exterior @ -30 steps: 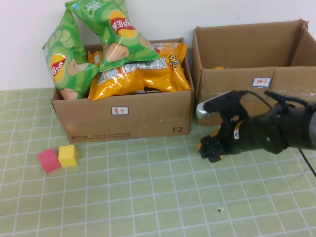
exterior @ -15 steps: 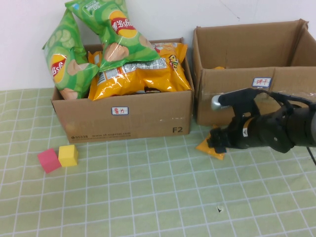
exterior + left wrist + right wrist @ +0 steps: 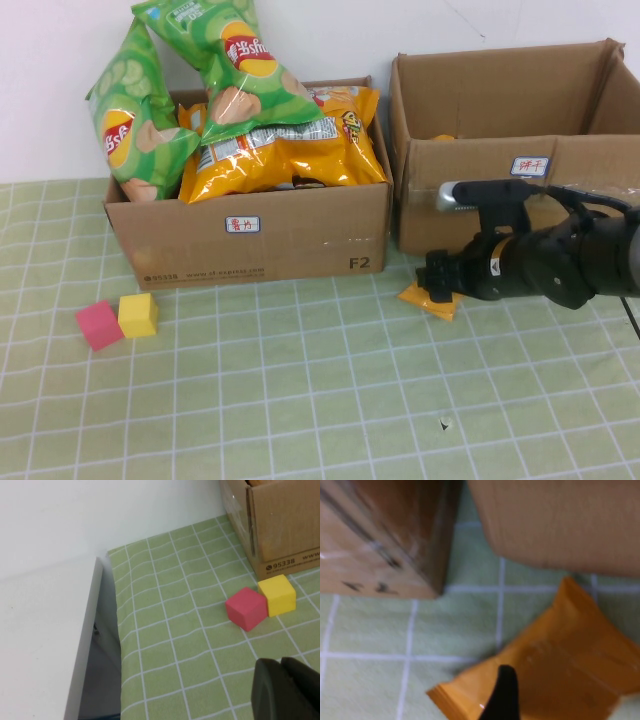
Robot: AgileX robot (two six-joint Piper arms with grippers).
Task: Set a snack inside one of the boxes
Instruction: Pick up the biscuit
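Note:
A small orange snack packet (image 3: 424,299) lies flat on the green checked cloth in front of the right cardboard box (image 3: 480,165). My right gripper (image 3: 438,283) hangs low right over it, open. In the right wrist view one black fingertip (image 3: 505,692) rests on the packet (image 3: 560,665) near its edge; the other finger is out of frame. The left box (image 3: 250,235) is heaped with green and orange chip bags (image 3: 285,140). My left gripper (image 3: 287,690) is shut and empty above the cloth, out of the high view.
A red cube (image 3: 98,325) and a yellow cube (image 3: 138,314) sit side by side in front of the left box, also in the left wrist view (image 3: 245,608). The right box has tall flaps. A white wall stands behind both boxes.
My right arm has drawn to the right, toward the right box. The orange packet now shows more clearly on the cloth under the gripper. The left gripper has not moved.

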